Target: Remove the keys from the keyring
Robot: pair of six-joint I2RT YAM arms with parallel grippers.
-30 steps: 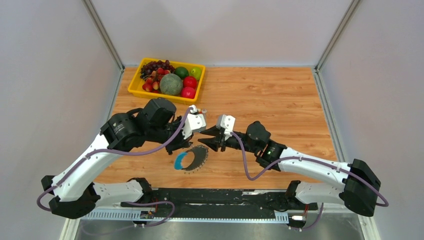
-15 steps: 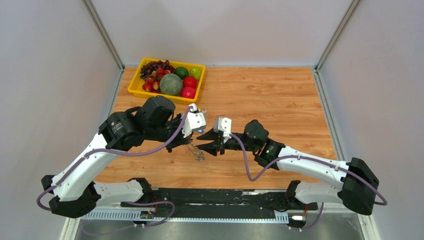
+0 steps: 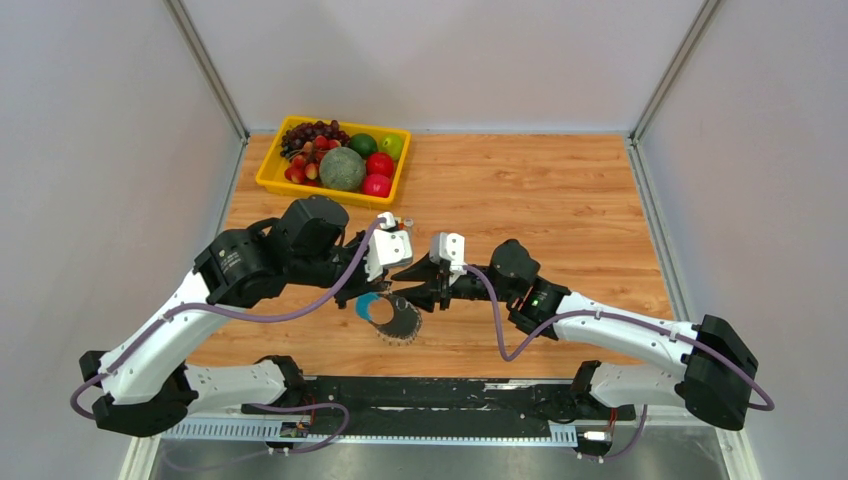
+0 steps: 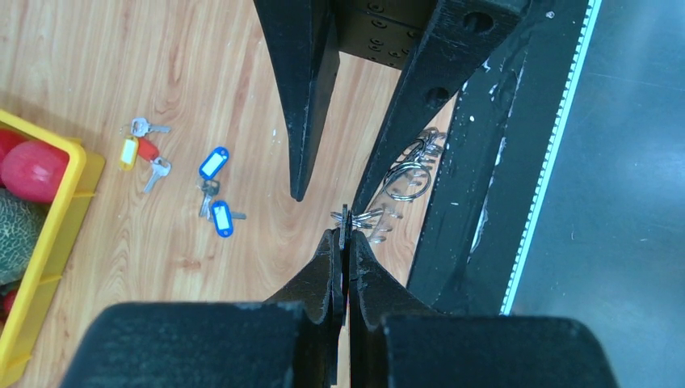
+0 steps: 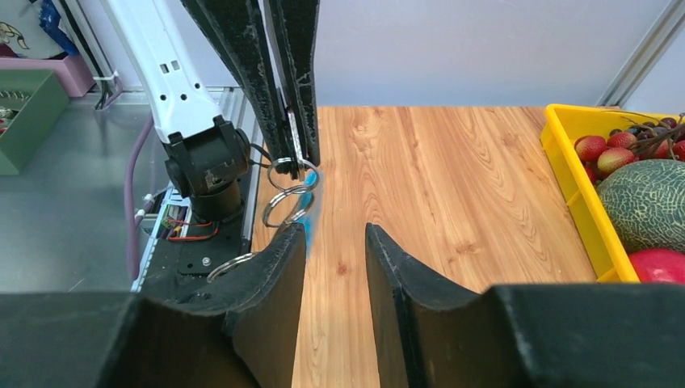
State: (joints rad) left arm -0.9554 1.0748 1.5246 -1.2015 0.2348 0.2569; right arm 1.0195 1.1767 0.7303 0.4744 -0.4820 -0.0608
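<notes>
The keyring is a hoop with a blue arc and a fringe of silvery rings; it hangs tilted well above the table. My left gripper is shut on its rim; in the left wrist view the jaws pinch a thin dark edge, with silvery rings beyond. My right gripper is open and empty, right beside the hoop; in its wrist view the rings and a blue blur hang by its left finger. Loose keys with blue tags and a red and yellow tag lie on the wood.
A yellow fruit tray stands at the back left, its rim also in the left wrist view and the right wrist view. The black base rail runs along the near edge. The two grippers are very close together.
The hoop was turned edge-on half a second ago and now shows its open face again, shifted a little right. The right gripper has edged towards the near edge, still open.
</notes>
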